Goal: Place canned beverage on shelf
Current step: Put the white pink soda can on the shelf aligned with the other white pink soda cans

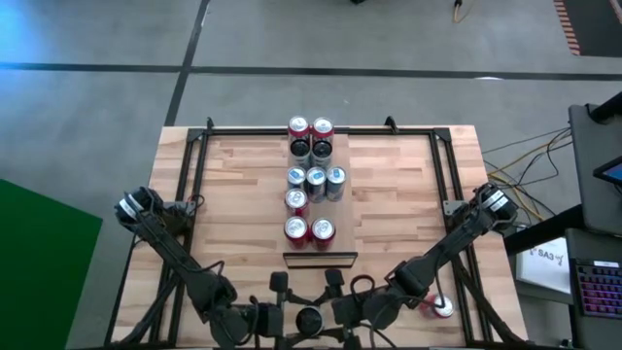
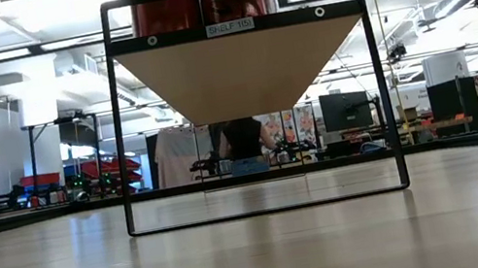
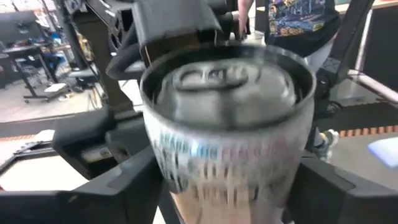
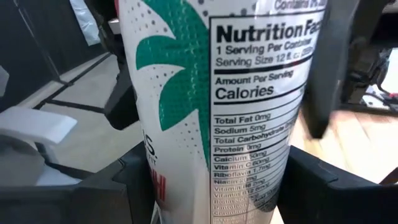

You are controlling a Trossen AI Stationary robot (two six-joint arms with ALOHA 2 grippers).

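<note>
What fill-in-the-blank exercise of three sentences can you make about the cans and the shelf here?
1. One red can stands alone on the table, beside the ___ arm.
2. The can in the right wrist view carries a nutrition label and a ___ leaf pattern.
3. The shelf sits in a ___ metal frame.

Missing words: right; green; black.
</note>
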